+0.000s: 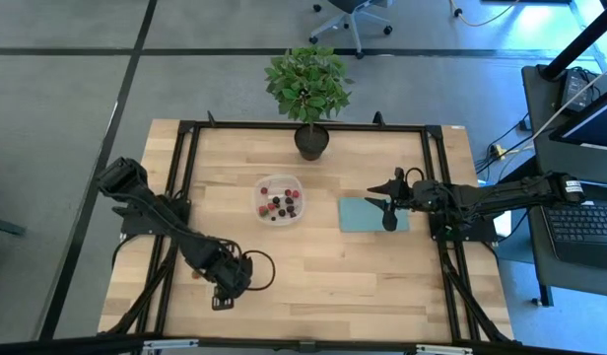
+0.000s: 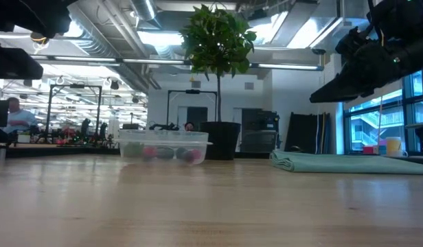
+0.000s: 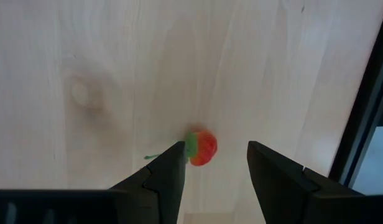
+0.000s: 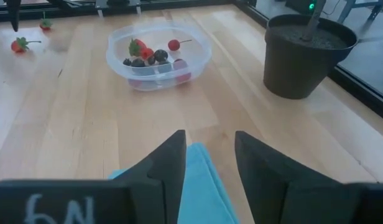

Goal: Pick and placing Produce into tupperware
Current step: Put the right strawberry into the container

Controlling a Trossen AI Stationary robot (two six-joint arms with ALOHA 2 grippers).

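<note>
While the left gripper point(image 3: 213, 165) hangs low over the near left part of the wooden worktop point(image 1: 323, 286), its two dark fingers point(image 3: 163, 177) stand apart and grasp nothing; a small red strawberry point(image 3: 201, 147) with a green cap lies on the wood between them, close against the inner side of one finger, though contact cannot be made out. In the high view this gripper point(image 1: 225, 293) sits well apart from the tupperware point(image 1: 279, 199), a clear shallow container near the middle of the worktop that holds several red and dark berries point(image 4: 155, 57). Behind it, at the far edge, stands a potted plant point(image 1: 307, 91) in a dark pot. To the right of the container lies a flat teal cloth point(image 1: 361, 214), and the right gripper point(image 1: 387, 209) hovers above it, fingers point(image 4: 166, 162) parted with nothing between them but the cloth below. From the right wrist view two strawberries point(image 4: 20, 44) lie loose on the wood beyond the container, on its left-arm side. A person point(image 2: 18, 115) sits far back in the room, seen in the low view
</note>
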